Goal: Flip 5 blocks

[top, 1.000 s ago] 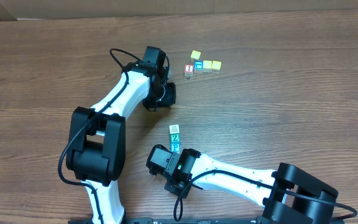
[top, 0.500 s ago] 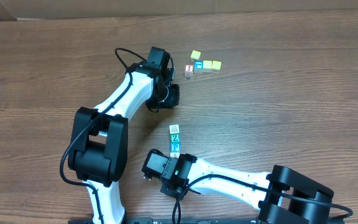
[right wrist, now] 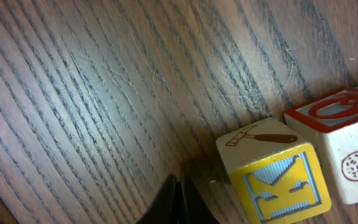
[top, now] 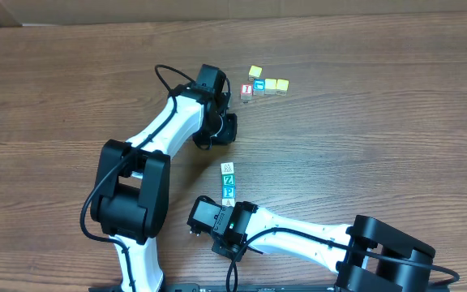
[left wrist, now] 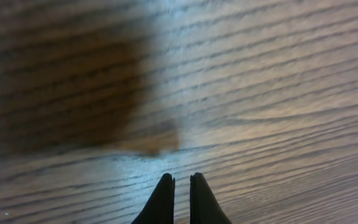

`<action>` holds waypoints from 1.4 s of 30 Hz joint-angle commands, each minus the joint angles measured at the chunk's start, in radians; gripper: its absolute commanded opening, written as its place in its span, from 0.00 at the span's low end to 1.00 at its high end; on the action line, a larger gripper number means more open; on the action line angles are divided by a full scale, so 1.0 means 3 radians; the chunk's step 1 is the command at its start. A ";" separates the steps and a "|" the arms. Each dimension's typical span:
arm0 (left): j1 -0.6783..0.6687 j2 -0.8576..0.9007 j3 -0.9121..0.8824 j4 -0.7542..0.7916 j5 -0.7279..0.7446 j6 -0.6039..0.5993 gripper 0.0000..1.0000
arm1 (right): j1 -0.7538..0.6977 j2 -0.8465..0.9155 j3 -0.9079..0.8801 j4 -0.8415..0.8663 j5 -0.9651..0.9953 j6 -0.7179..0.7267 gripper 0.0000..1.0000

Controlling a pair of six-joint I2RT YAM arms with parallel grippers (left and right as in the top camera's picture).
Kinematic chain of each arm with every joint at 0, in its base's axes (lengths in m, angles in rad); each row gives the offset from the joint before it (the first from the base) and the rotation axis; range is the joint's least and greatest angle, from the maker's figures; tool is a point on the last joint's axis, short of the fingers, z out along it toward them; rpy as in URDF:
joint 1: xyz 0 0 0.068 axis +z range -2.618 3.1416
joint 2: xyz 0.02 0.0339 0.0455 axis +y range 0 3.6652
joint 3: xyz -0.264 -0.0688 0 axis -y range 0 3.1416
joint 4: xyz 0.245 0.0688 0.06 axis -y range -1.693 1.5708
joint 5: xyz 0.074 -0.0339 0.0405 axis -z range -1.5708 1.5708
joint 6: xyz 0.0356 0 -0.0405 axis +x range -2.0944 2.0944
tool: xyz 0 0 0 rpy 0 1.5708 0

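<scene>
A short column of blocks lies mid-table in the overhead view: a whitish one (top: pixel 228 168), a green Z (top: pixel 229 179) and a teal P (top: pixel 229 191). My right gripper (top: pixel 211 214) sits just lower left of that column, its fingertips hidden under the wrist. In the right wrist view it (right wrist: pixel 179 180) is shut and empty, with a block showing a yellow K face (right wrist: pixel 278 180) close on its right and a block with a red O face (right wrist: pixel 344 146) beyond. My left gripper (top: pixel 226 128) is shut over bare wood (left wrist: pixel 179 179).
A second cluster lies at the back: a yellow cube (top: pixel 254 71), a red-faced cube (top: pixel 246 90), a teal cube (top: pixel 259 84) and two yellow-tan cubes (top: pixel 276 85). The wooden table (top: pixel 379 146) stretches right of both arms.
My left gripper has drifted right and slightly toward the front edge. My right gripper has barely moved. No block moved.
</scene>
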 commanded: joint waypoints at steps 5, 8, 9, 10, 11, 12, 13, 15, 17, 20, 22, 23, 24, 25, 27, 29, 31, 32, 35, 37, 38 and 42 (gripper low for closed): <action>-0.0013 0.0061 -0.0159 -0.0011 0.0004 0.0177 0.04 | 0.0010 0.0015 -0.0020 0.0023 0.0018 -0.0015 0.04; -0.0014 0.0061 -0.0170 -0.0064 0.0046 0.0257 0.04 | 0.0010 0.0017 -0.0022 0.0022 0.0018 -0.0015 0.04; -0.0014 0.0061 -0.0170 -0.0078 0.0045 0.0257 0.04 | 0.0010 0.0017 -0.0020 0.0023 0.0018 -0.0015 0.04; -0.0014 0.0061 -0.0170 -0.0085 0.0043 0.0267 0.04 | 0.0010 0.0017 -0.0020 0.0023 0.0018 -0.0015 0.04; -0.0014 0.0061 -0.0170 -0.0090 0.0042 0.0267 0.04 | 0.0010 0.0017 -0.0020 0.0024 0.0019 -0.0015 0.04; -0.0013 0.0061 -0.0170 -0.0094 0.0042 0.0280 0.04 | 0.0010 0.0015 -0.0020 0.0025 0.0027 -0.0015 0.04; -0.0011 0.0061 -0.0170 -0.0097 0.0042 0.0281 0.04 | 0.0010 0.0017 -0.0022 0.0025 0.0050 -0.0014 0.04; -0.0011 0.0061 -0.0170 -0.0095 0.0042 0.0281 0.04 | 0.0009 0.0017 -0.0042 0.0052 0.0122 -0.0013 0.04; -0.0011 0.0061 -0.0170 -0.0093 0.0042 0.0281 0.04 | 0.0009 0.0017 -0.0078 0.0095 0.0148 -0.0013 0.04; -0.0011 0.0061 -0.0170 -0.0088 0.0043 0.0278 0.04 | 0.0009 0.0017 -0.0103 0.0122 0.0146 -0.0013 0.04; -0.0011 0.0061 -0.0170 -0.0092 0.0045 0.0282 0.04 | 0.0009 0.0017 -0.0103 0.0127 0.0148 -0.0013 0.04; -0.0011 0.0061 -0.0170 -0.0099 0.0046 0.0304 0.04 | 0.0009 0.0017 -0.0103 0.0126 0.0148 -0.0013 0.04; -0.0011 0.0061 -0.0170 -0.0108 0.0046 0.0323 0.04 | 0.0009 0.0017 -0.0103 0.0126 0.0146 -0.0013 0.04; -0.0011 0.0061 -0.0170 -0.0125 0.0046 0.0341 0.04 | 0.0009 0.0017 -0.0103 0.0127 0.0148 -0.0013 0.04; -0.0011 0.0061 -0.0170 -0.0161 0.0047 0.0371 0.04 | 0.0009 0.0017 -0.0103 0.0135 0.0156 -0.0013 0.04; -0.0011 0.0061 -0.0170 -0.0184 0.0045 0.0402 0.04 | 0.0006 0.0017 -0.0103 0.0145 0.0160 -0.0014 0.04; -0.0011 0.0061 -0.0170 -0.0186 0.0043 0.0402 0.04 | 0.0006 0.0017 -0.0104 0.0155 0.0172 -0.0014 0.04; -0.0011 0.0061 -0.0170 -0.0186 0.0043 0.0402 0.04 | 0.0006 0.0017 -0.0104 0.0161 0.0183 -0.0014 0.04; -0.0011 0.0061 -0.0170 -0.0183 0.0045 0.0401 0.04 | 0.0006 0.0017 -0.0106 0.0174 0.0209 -0.0014 0.04; -0.0011 0.0061 -0.0170 -0.0175 0.0045 0.0401 0.04 | 0.0006 0.0017 -0.0107 0.0175 0.0209 -0.0014 0.04; -0.0011 0.0061 -0.0170 -0.0167 0.0045 0.0401 0.04 | 0.0006 0.0017 -0.0107 0.0175 0.0211 -0.0014 0.04; -0.0011 0.0061 -0.0170 -0.0130 0.0043 0.0403 0.04 | 0.0006 0.0017 -0.0108 0.0214 0.0245 -0.0014 0.04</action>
